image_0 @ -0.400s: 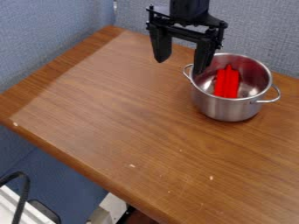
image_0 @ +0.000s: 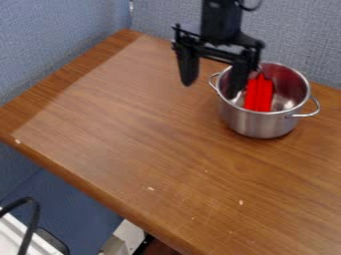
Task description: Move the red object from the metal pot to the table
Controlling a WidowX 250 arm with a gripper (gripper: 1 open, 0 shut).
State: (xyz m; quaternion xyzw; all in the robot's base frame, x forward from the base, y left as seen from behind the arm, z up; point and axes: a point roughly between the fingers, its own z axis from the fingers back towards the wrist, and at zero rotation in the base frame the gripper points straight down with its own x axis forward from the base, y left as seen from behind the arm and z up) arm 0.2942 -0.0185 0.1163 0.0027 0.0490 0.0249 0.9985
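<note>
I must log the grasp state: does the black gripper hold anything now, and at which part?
Nothing is held. The black gripper is open above the rim of the shiny steel pot; the red oblong block lies inside, ungrasped.

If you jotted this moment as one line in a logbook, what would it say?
gripper: open, pointing down at pot's left rim | red object: in metal pot, not gripped | table: pot at far right

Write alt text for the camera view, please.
A black end effector, open, hangs beside a shiny metal pot holding a red object, at the far right of a brown wooden table.
</note>
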